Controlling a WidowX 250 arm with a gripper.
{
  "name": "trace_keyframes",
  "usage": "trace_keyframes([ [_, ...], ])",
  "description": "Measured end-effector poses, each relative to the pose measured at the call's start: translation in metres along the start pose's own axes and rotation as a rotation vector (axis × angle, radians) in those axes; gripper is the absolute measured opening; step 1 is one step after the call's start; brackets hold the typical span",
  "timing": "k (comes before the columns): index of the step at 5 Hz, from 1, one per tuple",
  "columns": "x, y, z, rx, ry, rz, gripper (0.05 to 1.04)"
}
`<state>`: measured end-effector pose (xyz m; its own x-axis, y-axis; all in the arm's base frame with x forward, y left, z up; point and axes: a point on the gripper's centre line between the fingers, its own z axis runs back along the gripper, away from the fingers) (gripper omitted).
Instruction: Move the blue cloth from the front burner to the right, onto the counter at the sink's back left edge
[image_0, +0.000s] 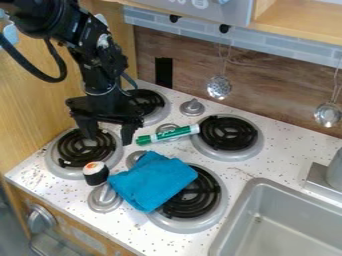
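The black arm (100, 55) has a looping cable (48, 79) and blocky tool (109, 137).

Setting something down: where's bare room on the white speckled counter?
Between the grey sink and upper-right black coil burner, and at the counter's left corner. Crowded: around the blue cloth, green-white marker and black-white toy sushi.

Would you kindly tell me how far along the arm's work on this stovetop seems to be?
Nothing looks clearly finished. The open hand hangs over the stovetop, holding nothing. Any handling seems left to do: the green marker lies between burners, the blue cloth partly covers one, and the toy sushi stands near a knob.
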<state>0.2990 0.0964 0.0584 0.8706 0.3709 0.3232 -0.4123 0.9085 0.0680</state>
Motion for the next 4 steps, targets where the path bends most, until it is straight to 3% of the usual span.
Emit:
trace_keyframes([
  [2, -0.009, -0.001, -0.009, -0.003, 0.025, -0.052, 1.001],
  [4, -0.015, -0.011, -0.030, -0.051, 0.046, -0.131, 1.001],
])
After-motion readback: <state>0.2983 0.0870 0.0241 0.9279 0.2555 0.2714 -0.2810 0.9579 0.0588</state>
